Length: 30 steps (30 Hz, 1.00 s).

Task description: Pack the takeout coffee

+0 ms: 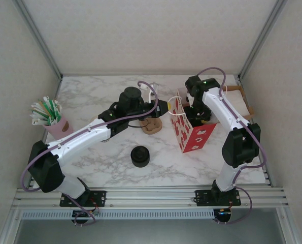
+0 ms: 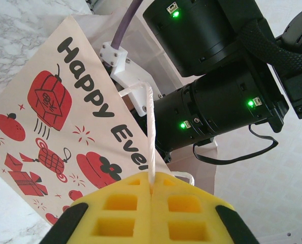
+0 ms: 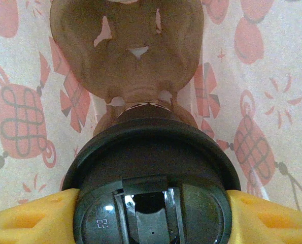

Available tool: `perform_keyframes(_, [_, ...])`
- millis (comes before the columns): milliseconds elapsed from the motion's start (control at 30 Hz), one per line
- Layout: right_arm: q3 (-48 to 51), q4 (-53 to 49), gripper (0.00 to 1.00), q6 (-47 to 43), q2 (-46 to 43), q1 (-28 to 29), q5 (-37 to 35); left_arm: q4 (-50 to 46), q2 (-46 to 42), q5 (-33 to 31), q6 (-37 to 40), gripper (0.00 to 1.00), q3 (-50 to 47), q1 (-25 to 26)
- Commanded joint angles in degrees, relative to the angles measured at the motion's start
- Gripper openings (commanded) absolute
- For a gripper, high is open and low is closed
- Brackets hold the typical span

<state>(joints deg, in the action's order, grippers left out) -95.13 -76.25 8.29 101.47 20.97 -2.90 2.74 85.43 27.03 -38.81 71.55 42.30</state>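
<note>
Takeout coffee (image 3: 151, 178) gripped between right fingers (image 3: 24, 218), inside printed bag (image 3: 272, 76).

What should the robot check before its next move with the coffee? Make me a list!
1. Bag held open: the left gripper is shut on the white handle of the gift bag. Ok.
2. Coffee gripped: the takeout coffee sits between the yellow pads of the right gripper. Ok.
3. Coffee inside the bag: printed paper surrounds it in the right wrist view. Ok.
4. Cup resting on the bag's bottom: the lid hides what is below. Cannot tell.
5. Lid pressed on tight: cannot tell.
</note>
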Motion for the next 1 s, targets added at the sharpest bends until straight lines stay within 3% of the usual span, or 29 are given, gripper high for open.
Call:
perform_keyframes(0, [-1.3, -2.3, 0.66, 0.2, -0.4, -0.3, 0.0, -0.3, -0.5, -0.4, 0.8, 0.02, 1.8, 0.5])
perform_keyframes(967, [-2.3, -4.9, 0.66, 0.7, -4.3, -0.3, -0.9, -0.2, 0.0, -0.4, 0.8, 0.02, 2.1, 0.8])
